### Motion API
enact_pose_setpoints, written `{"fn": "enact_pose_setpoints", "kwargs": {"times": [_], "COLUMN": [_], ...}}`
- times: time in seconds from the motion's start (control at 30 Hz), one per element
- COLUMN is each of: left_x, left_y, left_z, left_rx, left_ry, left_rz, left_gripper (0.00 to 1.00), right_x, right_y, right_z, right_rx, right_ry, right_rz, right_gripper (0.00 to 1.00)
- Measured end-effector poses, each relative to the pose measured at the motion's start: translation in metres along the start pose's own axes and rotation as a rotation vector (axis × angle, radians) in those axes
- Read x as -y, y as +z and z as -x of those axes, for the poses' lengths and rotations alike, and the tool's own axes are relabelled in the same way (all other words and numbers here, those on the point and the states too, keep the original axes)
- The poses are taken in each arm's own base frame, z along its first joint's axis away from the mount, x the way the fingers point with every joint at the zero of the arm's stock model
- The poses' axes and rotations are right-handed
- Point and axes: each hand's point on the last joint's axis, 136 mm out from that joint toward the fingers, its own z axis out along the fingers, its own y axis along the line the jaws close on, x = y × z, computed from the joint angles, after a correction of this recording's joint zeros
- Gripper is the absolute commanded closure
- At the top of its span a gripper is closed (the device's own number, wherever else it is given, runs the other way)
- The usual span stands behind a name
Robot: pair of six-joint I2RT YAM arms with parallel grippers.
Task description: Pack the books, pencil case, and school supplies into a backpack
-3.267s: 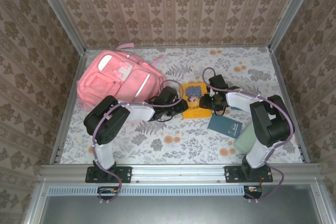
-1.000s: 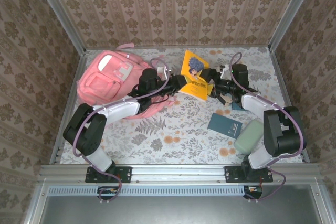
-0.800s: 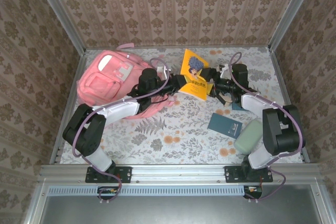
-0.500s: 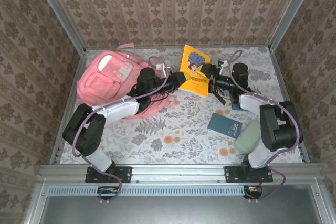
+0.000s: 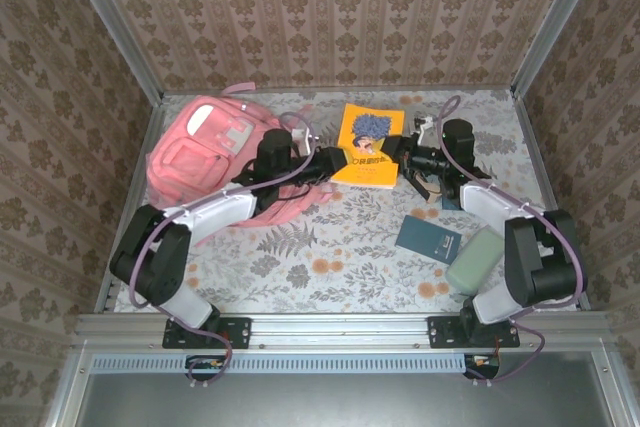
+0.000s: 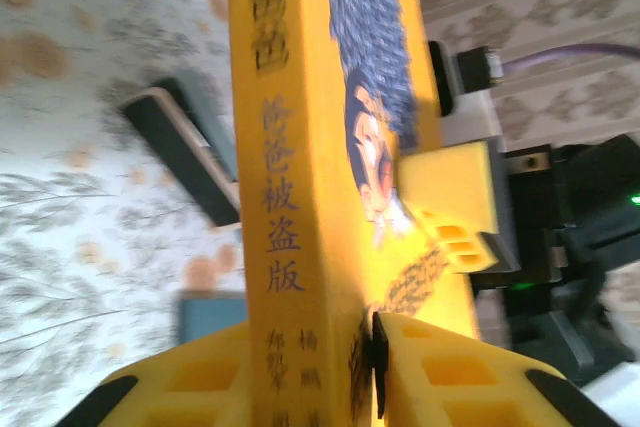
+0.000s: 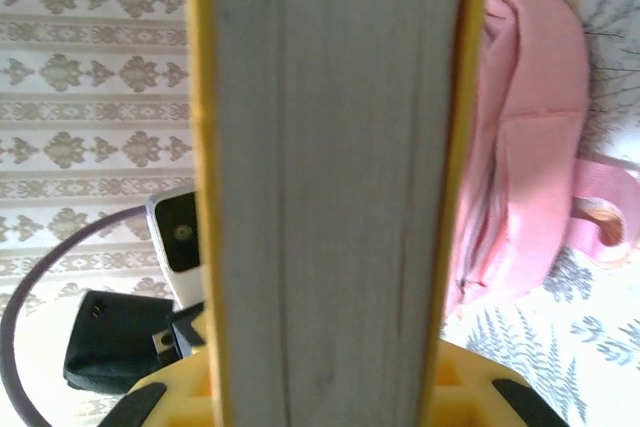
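Paperback (image 5: 369, 145) has tipped flatter, seemingly pinched by right gripper, with left gripper (image 5: 337, 160) opening around it.

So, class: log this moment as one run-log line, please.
left gripper: opening around yellow book | right gripper: shut on yellow book | backpack: beside them, book not yet inside

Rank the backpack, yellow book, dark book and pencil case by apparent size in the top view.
1. backpack
2. yellow book, held off the table, so nearer the camera
3. dark book and pencil case: look alike, not ranked
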Motion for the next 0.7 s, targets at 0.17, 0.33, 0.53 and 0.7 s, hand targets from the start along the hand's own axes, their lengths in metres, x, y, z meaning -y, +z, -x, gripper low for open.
{"fn": "enact_pose_setpoints", "kwargs": {"times": [0.17,0.33,0.53,0.7], "left_x": [-0.029,-0.061,-0.116,-0.158], "left_y": [-0.034,-0.063,-0.075,-0.082], "left_z": [0.033,0.047,0.044,0.029], "left_rx": [0.055,0.037,-0.094,-0.215], "left_ry": [0.135,0.289,0.416,0.465], "left_rz": [0.266,0.529,0.802,0.964], "left_gripper": [0.56,0.51,0.48,0.47], "right_x": [0.015,0.030,0.030,0.023], "right_y": [-0.013,-0.015,-0.020,-0.023], "right_z": [-0.001,-0.004,-0.009,-0.011], "right_rx": [0.031,0.034,0.038,0.043], "right_ry": [-0.018,-0.009,-0.010,-0.025], "right_rz": [-0.095,-0.151,-0.154,-0.143], "right_gripper": [1.00,1.00,1.00,1.00]}}
